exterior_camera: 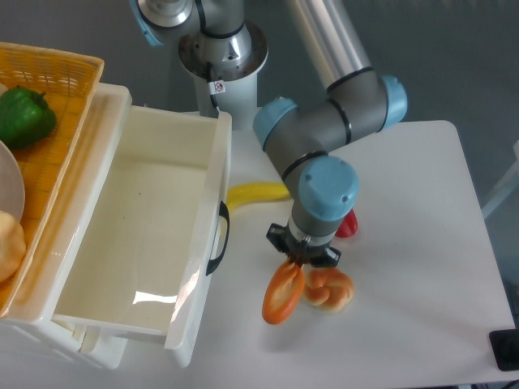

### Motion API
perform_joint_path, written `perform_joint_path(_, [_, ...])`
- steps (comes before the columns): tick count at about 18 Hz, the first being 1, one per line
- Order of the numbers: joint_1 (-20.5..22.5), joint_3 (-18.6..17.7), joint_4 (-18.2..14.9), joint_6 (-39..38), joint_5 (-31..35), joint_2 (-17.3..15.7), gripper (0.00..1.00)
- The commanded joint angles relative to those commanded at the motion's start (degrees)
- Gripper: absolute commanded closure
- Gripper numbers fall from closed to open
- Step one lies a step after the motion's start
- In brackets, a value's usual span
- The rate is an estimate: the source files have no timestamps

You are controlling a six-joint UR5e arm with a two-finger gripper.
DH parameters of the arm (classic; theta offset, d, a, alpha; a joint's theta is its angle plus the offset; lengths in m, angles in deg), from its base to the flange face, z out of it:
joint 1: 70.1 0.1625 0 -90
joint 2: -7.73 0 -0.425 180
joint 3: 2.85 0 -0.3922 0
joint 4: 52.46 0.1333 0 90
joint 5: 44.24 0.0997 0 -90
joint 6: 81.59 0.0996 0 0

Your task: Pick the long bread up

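The long bread [283, 293] is a glossy orange-brown loaf hanging lengthwise below my gripper [297, 267], whose fingers are shut on its upper end. Its lower end hangs over the white table [405, 324], and a shadow lies under it. The wrist hides the fingertips themselves. The loaf sits just left of a small knotted golden bun [329, 289].
A yellow banana [255, 194] lies left of the arm by the open white drawer [146, 235]. A red pepper [347, 224] peeks from behind the wrist. A wicker basket [49, 121] with a green pepper [24, 116] stands at far left.
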Motion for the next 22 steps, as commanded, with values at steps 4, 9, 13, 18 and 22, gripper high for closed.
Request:
perform_joint_path(4, [2.0, 0.0, -1.0, 3.3, -2.0, -1.9, 1.00])
perform_joint_path(9, [4.0, 0.0, -2.2, 6.2, -2.2, -3.4, 1.00])
perform_joint_path(13, [5.4, -0.7, -2.6, 8.4, -2.6, -4.6, 1.00])
perform_joint_path(18, [6.7, -0.6, -2.6, 9.1, -3.2, -5.5, 1.00])
perform_joint_path(22, [7.4, -0.9, -3.6, 9.1, -4.0, -5.6, 1.00])
